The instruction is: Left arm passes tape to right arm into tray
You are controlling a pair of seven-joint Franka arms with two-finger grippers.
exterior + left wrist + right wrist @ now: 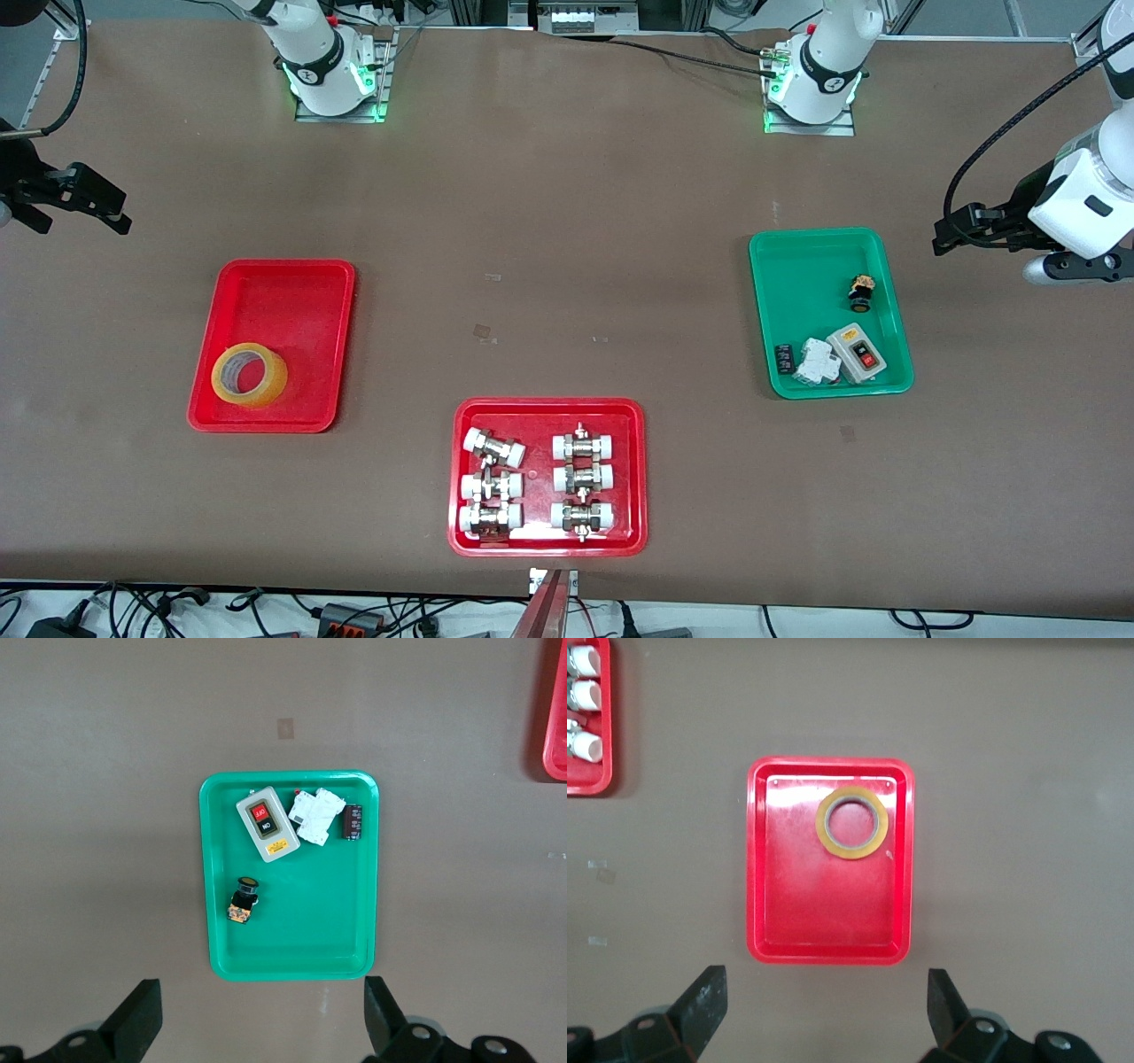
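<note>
Yellow tape (249, 375) flat in red tray (282, 297), hole up, well clear of right gripper (81, 202), the nearer one. Left gripper (961, 232) beside green tray (802, 266), far off. Both spread wide, empty, waiting. Looks done.

1. You have a matt brown table cover (567, 221), smooth, cloth- or paper-like.
2. Your tape (249, 375) is translucent yellow film, glossy, with a pale core.
3. Its tray (270, 292) looks like glossy red plastic with light glare.
4. The green tray (802, 283) is smooth, shiny plastic.
5. The fittings (582, 481) show bright metal bodies with white plastic caps, in a second glossy red tray (549, 542).
6. Your arms have glossy white shells (1076, 208); the gripper fingers (700, 1005) are matt black.
</note>
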